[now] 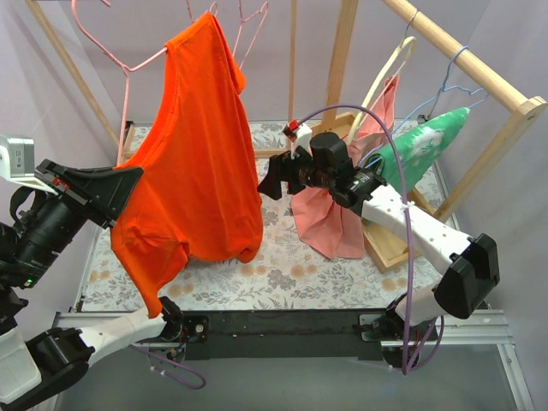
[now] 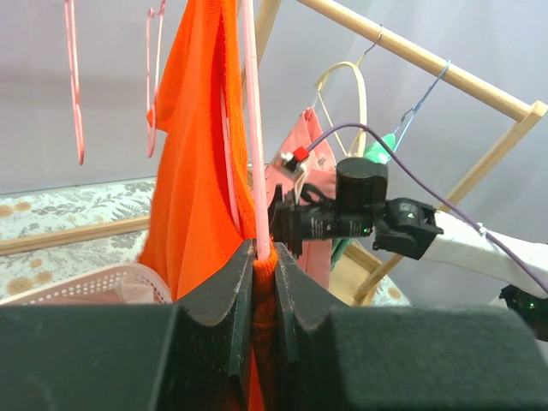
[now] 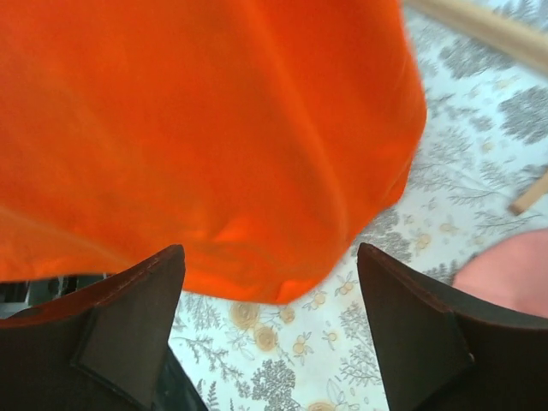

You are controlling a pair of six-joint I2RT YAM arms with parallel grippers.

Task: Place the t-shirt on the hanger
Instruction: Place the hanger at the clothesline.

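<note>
The orange-red t-shirt (image 1: 201, 145) hangs from a pink hanger down to just above the table. A thin pink wire of the hanger (image 1: 147, 58) runs into its shoulder. In the left wrist view the wire (image 2: 251, 128) runs up inside the shirt (image 2: 193, 171). My left gripper (image 1: 133, 181) is at the shirt's left edge. Its jaws (image 2: 264, 257) are shut on a fold of orange cloth with the pink wire between them. My right gripper (image 1: 267, 184) is open and empty beside the shirt's right edge. The hem (image 3: 257, 171) hangs just beyond its open jaws (image 3: 270, 248).
A wooden rack frame (image 1: 454, 51) surrounds the floral table (image 1: 282, 274). A cream hanger with dusty-pink cloth (image 1: 330, 223) and a light-blue hanger with a green garment (image 1: 419, 150) hang at the right. Other pink hangers (image 1: 248, 26) hang at the back. A white basket (image 2: 86, 287) sits at the left.
</note>
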